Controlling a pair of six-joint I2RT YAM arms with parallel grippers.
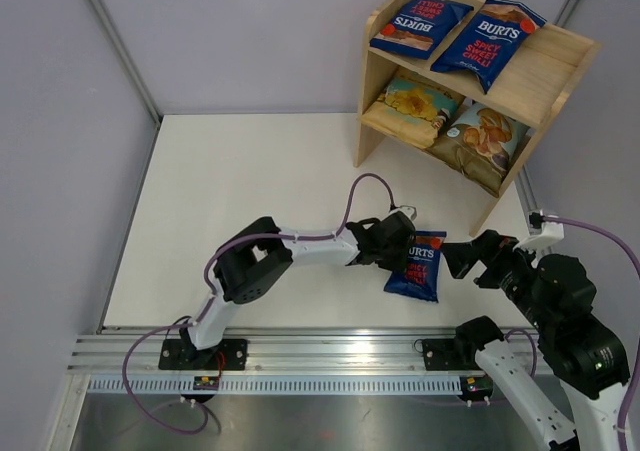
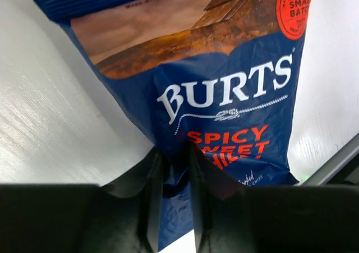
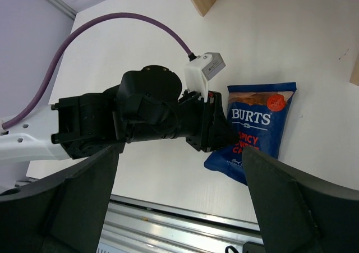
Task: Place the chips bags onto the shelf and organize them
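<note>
On the bench [image 1: 250, 191], near its front edge, a dark blue Burts bag [image 1: 415, 268] lies flat, well apart from the shelf [image 1: 560, 61] in the far right corner. The left gripper [image 2: 175, 169] reaches across to the bag's left side. Its jaws are nearly closed, pinching a fold of the bag's left side between them. The right gripper [image 1: 470, 258] hovers just right of the same bag with its jaws spread wide and nothing between them. On the shelf's top tier a second Burts bag [image 1: 420, 23] and a third Burts bag [image 1: 490, 39] lie side by side. On the lower tier a yellow and light blue bag sits left of a brownish-gold bag.
</note>
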